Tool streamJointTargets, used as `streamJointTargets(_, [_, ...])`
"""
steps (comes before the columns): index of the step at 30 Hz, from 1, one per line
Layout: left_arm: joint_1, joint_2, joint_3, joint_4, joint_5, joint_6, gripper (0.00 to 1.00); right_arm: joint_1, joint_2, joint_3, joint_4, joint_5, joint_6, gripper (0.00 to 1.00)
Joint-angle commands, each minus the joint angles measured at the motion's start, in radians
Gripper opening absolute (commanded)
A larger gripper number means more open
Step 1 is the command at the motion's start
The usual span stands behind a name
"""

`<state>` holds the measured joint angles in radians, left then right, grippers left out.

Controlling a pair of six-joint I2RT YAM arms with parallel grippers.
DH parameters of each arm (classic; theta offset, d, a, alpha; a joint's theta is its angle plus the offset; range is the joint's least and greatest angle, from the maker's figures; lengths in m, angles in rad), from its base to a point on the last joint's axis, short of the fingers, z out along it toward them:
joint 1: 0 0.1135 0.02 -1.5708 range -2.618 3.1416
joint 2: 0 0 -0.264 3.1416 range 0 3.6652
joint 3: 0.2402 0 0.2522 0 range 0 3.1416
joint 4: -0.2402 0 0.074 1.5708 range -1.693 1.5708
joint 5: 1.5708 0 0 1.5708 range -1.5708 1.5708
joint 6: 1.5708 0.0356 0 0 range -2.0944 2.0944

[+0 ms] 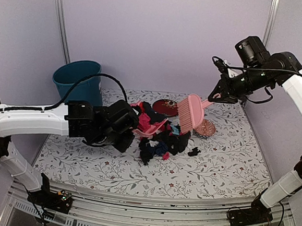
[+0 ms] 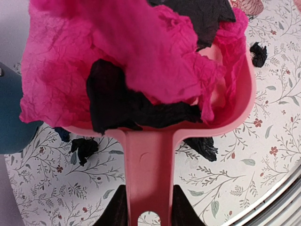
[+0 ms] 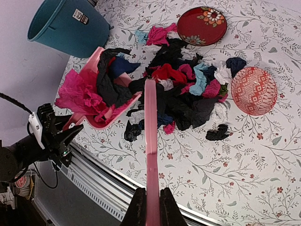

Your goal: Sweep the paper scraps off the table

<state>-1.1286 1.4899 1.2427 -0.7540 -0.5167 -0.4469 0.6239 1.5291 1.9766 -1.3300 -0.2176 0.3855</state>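
Observation:
A heap of paper scraps (image 1: 162, 140) in black, pink, red and light blue lies mid-table (image 1: 225, 166); it shows in the right wrist view (image 3: 183, 94) too. My left gripper (image 2: 149, 209) is shut on the handle of a pink dustpan (image 2: 150, 160), which holds pink and black scraps (image 2: 131, 70) and is lifted above the table. The dustpan also shows in the top view (image 1: 149, 124). My right gripper (image 3: 151, 207) is shut on the handle of a pink brush (image 3: 150, 141); the brush head (image 1: 188, 113) hangs above the heap.
A teal bin (image 1: 79, 81) stands at the back left. A round dark-red plate (image 1: 166, 107) and a pink patterned dish (image 1: 206, 129) sit behind and right of the heap. Loose black scraps (image 2: 257, 52) lie around. The table's metal front edge (image 3: 113, 181) is near.

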Motion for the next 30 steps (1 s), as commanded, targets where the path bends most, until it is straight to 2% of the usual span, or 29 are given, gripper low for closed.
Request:
streamJointTargets(1, [0.036,-0.055,0.018,-0.036,-0.049,-0.015,0.17,-0.016,-0.058,-0.078,0.058,0.033,0.015,0.02])
streamJointTargets(14, [0.168,-0.147,0.052,-0.125,-0.063,-0.026,0.17,-0.022,-0.103,-0.255,0.129,0.038,-0.007,0.02])
streamJointTargets(30, [0.430,-0.227,0.144,-0.140,0.008,0.050,0.18,-0.026,-0.108,-0.363,0.177,0.029,-0.046,0.02])
